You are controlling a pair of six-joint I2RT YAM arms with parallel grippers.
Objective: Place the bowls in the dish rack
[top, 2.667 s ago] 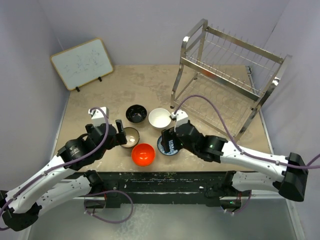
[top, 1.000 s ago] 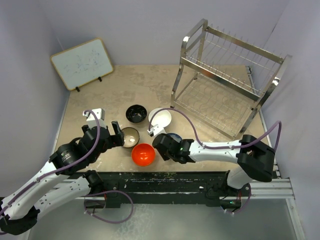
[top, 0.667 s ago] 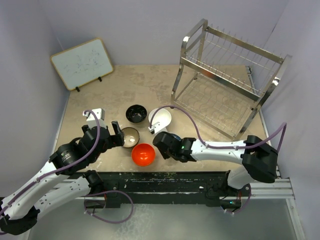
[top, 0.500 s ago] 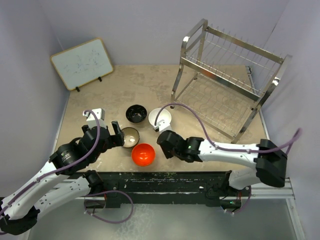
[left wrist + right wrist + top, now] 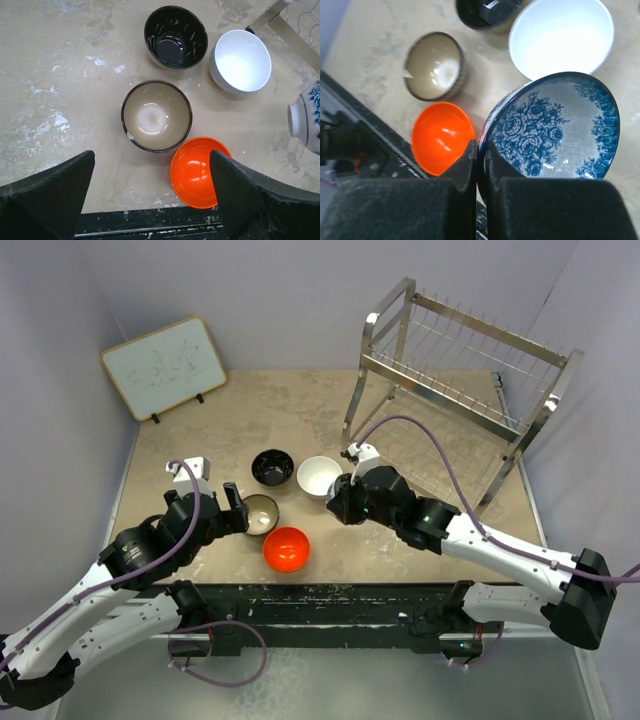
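Five bowls are in play, and none sits in the dish rack [image 5: 440,390] yet. Your right gripper [image 5: 479,147] is pinched shut on the rim of the blue-and-white bowl [image 5: 555,130], one finger inside and one outside. The bowl hangs tilted, just beside the white bowl [image 5: 241,60] and apparently clear of the table [image 5: 300,405]. Your left gripper [image 5: 151,165] has its jaws spread wide with nothing in them, hovering over the tan bowl [image 5: 156,115].

That rim pinch is thin, and a glazed bowl can pivot in it, so carry slowly and avoid sharp wrist turns. Lift enough to clear the white bowl and the rack's front rail, bring the bowl inside a tier, and let the wires take its weight before you release.

Counted:
- One bowl is in the grip.
- Four are on the table: the black bowl [image 5: 176,36], white, tan and the orange bowl [image 5: 199,170].
- There is one rack with two tiers.
- One whiteboard [image 5: 163,365] stands at the far left corner.
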